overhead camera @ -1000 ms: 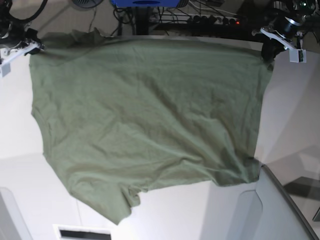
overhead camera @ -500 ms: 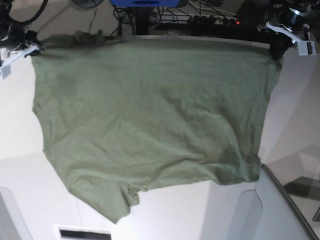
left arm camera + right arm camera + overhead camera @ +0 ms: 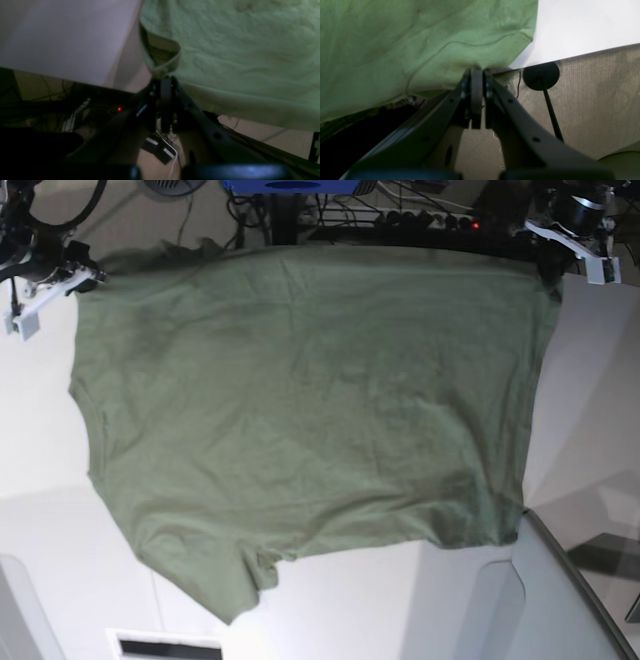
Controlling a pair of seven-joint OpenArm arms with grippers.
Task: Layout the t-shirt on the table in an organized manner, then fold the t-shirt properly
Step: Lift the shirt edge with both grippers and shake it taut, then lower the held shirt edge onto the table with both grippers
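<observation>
The olive-green t-shirt (image 3: 300,410) lies spread over the white table (image 3: 40,440), its far hem stretched along the table's far edge. In the base view my left gripper (image 3: 548,272) is shut on the hem's far right corner, and my right gripper (image 3: 80,275) is shut on the far left corner. The left wrist view shows the closed jaws of the left gripper (image 3: 165,81) pinching a folded hem of the t-shirt (image 3: 237,50). In the right wrist view the right gripper (image 3: 477,71) pinches the edge of the t-shirt (image 3: 407,37). One sleeve lies at the near left.
A grey angled panel (image 3: 560,600) with a dark edge sits at the near right. Cables and a power strip (image 3: 430,220) lie beyond the table's far edge. A dark round stand base (image 3: 541,76) rests on the floor in the right wrist view.
Both grippers have pulled the hem farther away, toward the table's far edge. The shirt has slid that way and its far edge lies straighter and tauter.
</observation>
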